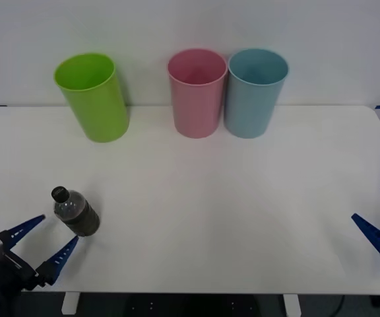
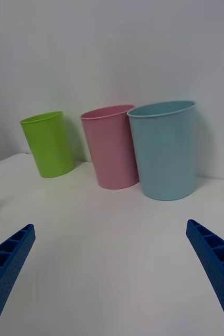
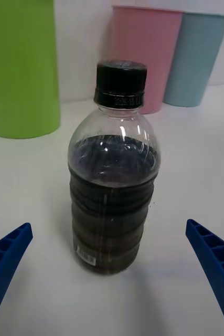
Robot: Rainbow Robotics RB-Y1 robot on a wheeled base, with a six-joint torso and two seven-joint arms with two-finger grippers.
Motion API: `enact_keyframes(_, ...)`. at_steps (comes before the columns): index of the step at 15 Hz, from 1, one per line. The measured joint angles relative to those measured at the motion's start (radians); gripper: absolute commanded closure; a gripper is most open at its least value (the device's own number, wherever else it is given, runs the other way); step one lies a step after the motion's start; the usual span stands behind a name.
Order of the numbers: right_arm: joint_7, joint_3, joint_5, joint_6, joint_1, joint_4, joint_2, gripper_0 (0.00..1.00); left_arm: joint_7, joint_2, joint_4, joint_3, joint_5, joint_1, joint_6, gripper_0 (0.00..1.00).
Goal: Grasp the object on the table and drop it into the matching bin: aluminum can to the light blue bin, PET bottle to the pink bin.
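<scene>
White worktop (image 1: 196,218) spans the front view, rounded corners at the far left and far right, near edge running along the bottom; wall rises just behind the far edge. Wide bare stretch across the middle and right of the surface, between the bins and the near edge. Three tall tapered bins stand upright in a row along the far edge: lime green bin (image 1: 92,98) toward the left, apart from the others; pink bin (image 1: 196,92) near centre; light blue bin (image 1: 254,92) just right of the pink one, the two rims touching or nearly so, cannot tell which. All three mouths open upward. PET bottle (image 1: 75,212) stands upright at the near left, well apart from the bins, close to the worktop's near edge: black cap, clear shoulder, dark lower body with ribbed sides. Left hand (image 1: 47,243) sits low at the near left corner, fingers spread wide, the bottle just beyond the tips and in line with the gap; no finger touches it. In the left wrist view the bottle (image 3: 113,173) stands centred between the two blue fingers (image 3: 4,257), open room on both sides. Right hand (image 1: 379,221) at the right edge of the worktop, fingers apart, holding nothing, bare surface ahead of it toward the bins.
</scene>
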Motion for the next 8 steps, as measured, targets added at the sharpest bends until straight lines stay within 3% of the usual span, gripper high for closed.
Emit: enact_keyframes(8, 0.0, 0.0, 0.0, 0.0, 0.0, 0.0, 0.0, 0.0, -0.01, -0.051, 0.066, -0.013, -0.063, -0.102, 0.045, 0.0)
